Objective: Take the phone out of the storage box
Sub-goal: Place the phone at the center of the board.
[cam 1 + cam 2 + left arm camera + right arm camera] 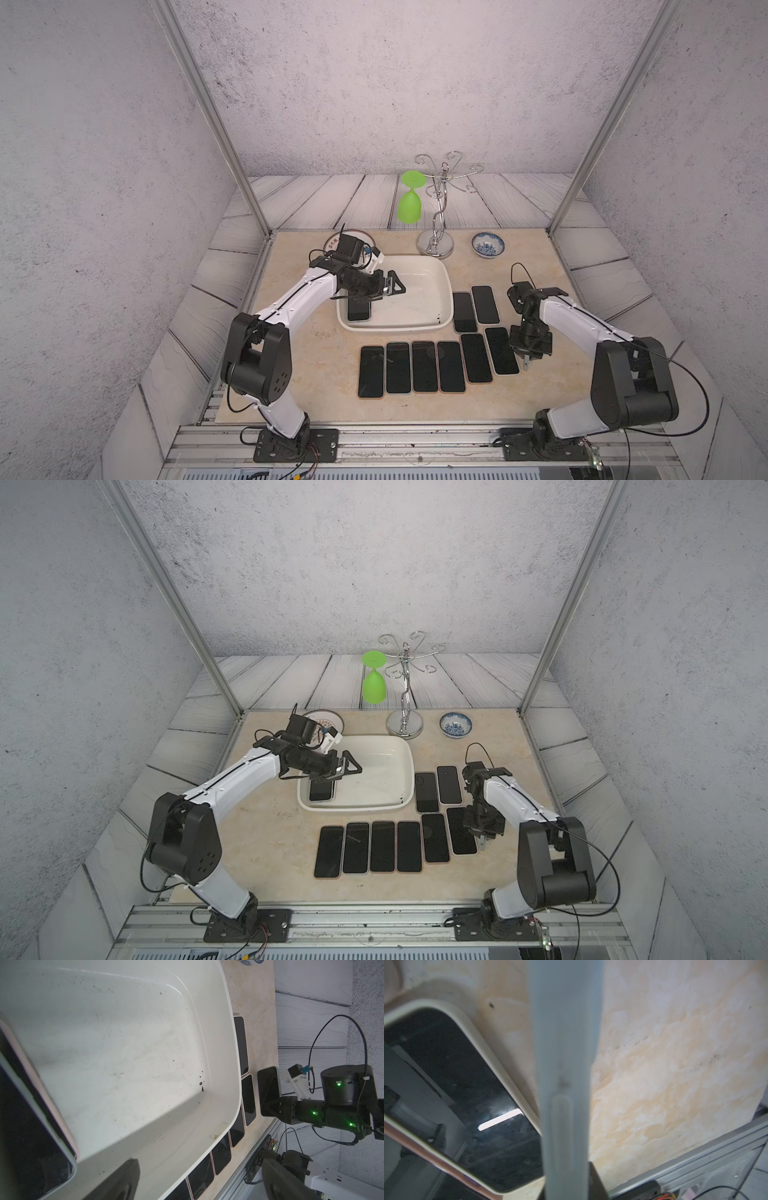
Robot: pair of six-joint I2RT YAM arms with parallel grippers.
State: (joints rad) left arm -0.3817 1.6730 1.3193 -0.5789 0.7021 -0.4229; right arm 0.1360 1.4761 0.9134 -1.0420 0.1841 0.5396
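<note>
The white storage box sits mid-table. A dark-screened phone lies in its near left corner. In the left wrist view that phone shows a pink rim and a pale rim, one over the other. My left gripper hovers open above it, partly hiding it. My right gripper points down right of the laid-out phones. It is shut on a grey phone held on edge just above the table.
Several phones lie screen-up in front of and right of the box. A chrome rack holding a green glass stands behind it. A blue bowl and a plate sit at the back.
</note>
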